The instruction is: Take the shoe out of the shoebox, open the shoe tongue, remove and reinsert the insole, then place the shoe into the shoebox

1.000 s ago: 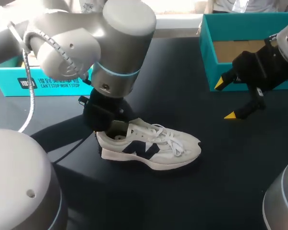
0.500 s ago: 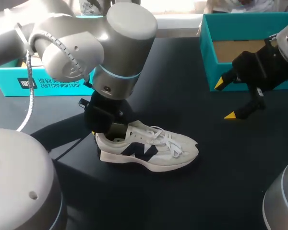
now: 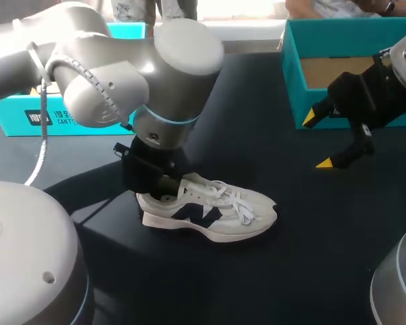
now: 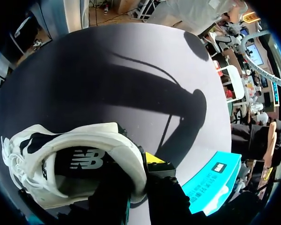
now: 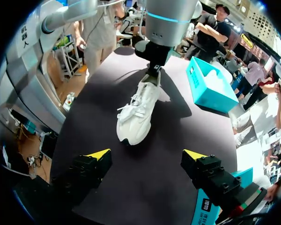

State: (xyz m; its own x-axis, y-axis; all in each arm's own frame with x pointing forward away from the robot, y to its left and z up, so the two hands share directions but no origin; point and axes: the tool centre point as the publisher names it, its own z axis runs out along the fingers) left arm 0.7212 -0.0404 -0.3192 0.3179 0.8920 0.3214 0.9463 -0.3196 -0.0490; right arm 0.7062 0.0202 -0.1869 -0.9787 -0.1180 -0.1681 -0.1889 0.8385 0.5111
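Note:
A white sneaker with dark side marks [image 3: 210, 206] is held just above the black table, toe pointing right. My left gripper [image 3: 152, 183] is shut on its heel. The left wrist view shows one yellow-tipped finger [image 4: 154, 158] outside the heel wall and the other hidden inside the shoe [image 4: 84, 159]. The open teal shoebox [image 3: 294, 74] stands at the back right. Just in front of it my right gripper [image 3: 319, 140] hangs open and empty above the table. In the right wrist view the shoe [image 5: 136, 112] lies well ahead of that gripper [image 5: 147, 154].
A second teal box part with print [image 3: 13, 112] sits at the back left, behind my left arm; it also shows in the left wrist view [image 4: 210, 180]. Bare black table lies between the shoe and the shoebox.
My left gripper has shifted slightly with the heel in it, and the shoe's toe has drawn a little to the left. The right arm has not moved.

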